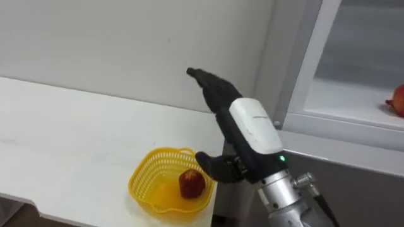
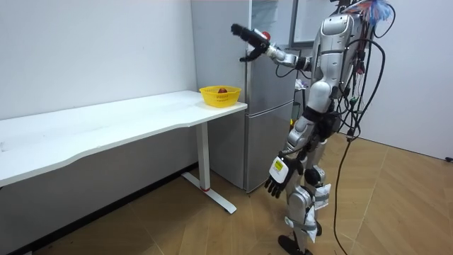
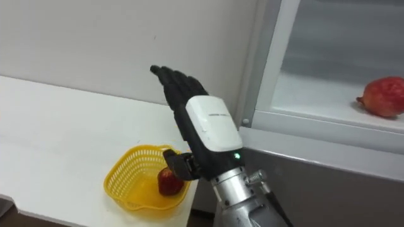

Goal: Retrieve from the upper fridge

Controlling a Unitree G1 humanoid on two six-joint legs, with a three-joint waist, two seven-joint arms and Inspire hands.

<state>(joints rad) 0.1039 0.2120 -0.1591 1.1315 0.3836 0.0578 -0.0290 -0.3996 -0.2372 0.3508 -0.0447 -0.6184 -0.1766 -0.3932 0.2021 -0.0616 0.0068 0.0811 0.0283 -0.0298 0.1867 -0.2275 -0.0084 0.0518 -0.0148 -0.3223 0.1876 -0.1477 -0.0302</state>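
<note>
A: Where is the thing to fetch?
B: The red fruit (image 3: 384,96) rests on the fridge shelf (image 3: 315,94) at the frame's right edge, well apart from the right hand (image 1: 252,129), whose fingers are stretched out and empty at mid-frame.
A: How would it handle?
B: Probably firm, smooth and light. It could roll, so cupping round its middle suits best.
A: The other hand?
B: The left hand (image 2: 278,172) hangs low, fingers relaxed. A second fruit (image 1: 191,183) lies in the yellow basket (image 1: 144,165).

Bright, even indoor light, no harsh glare anywhere. White back of the right hand (image 1: 249,129), just below the fingers (image 1: 214,87), gets a soft sheen; a tiny green light (image 1: 282,157) glows further below them.
</note>
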